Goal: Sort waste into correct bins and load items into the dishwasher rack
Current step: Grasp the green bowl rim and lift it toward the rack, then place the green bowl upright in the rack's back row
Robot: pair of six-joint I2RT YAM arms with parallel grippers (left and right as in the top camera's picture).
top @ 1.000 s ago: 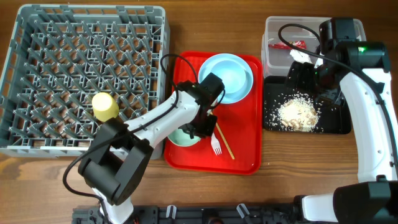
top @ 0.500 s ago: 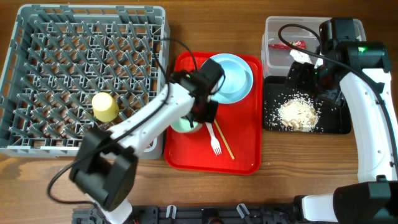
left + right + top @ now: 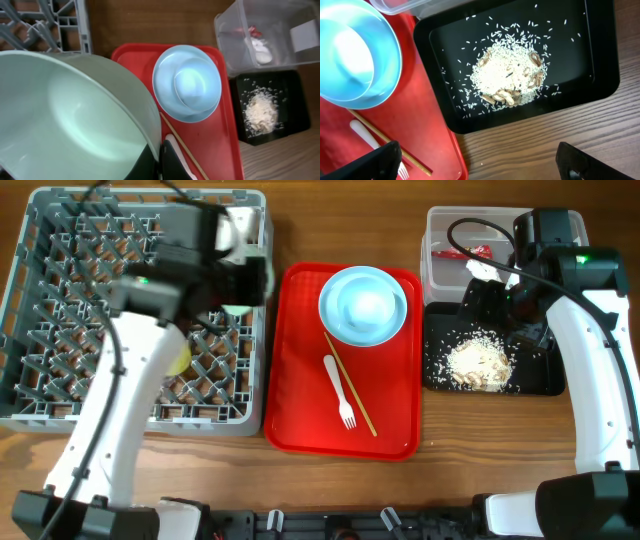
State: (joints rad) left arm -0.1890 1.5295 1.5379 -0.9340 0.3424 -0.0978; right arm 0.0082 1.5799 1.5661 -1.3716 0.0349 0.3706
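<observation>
My left gripper (image 3: 243, 292) is shut on the rim of the light green bowl (image 3: 65, 115) and holds it over the right side of the grey-blue dishwasher rack (image 3: 60, 300). The yellow cup (image 3: 180, 361) stands in the rack, partly hidden by the arm. The pale blue bowl (image 3: 368, 306) sits on the round plate (image 3: 328, 296) on the red serving tray. The white fork (image 3: 340, 390) and a chopstick (image 3: 352, 390) lie below them. My right gripper (image 3: 480, 165) is open and empty above the black tray (image 3: 540, 375), which holds rice crumbs (image 3: 478, 364). The clear tub (image 3: 440, 260) holds the red wrapper (image 3: 478, 251) and white tissue (image 3: 487, 270).
The red serving tray (image 3: 395, 420) lies between the rack and the bins. Bare wooden table (image 3: 480, 450) runs along the front. The right arm (image 3: 590, 350) stretches over the table's right side.
My left gripper has lifted the green bowl off the red tray and carried it left and back to the rack's right side. The right arm has not moved.
</observation>
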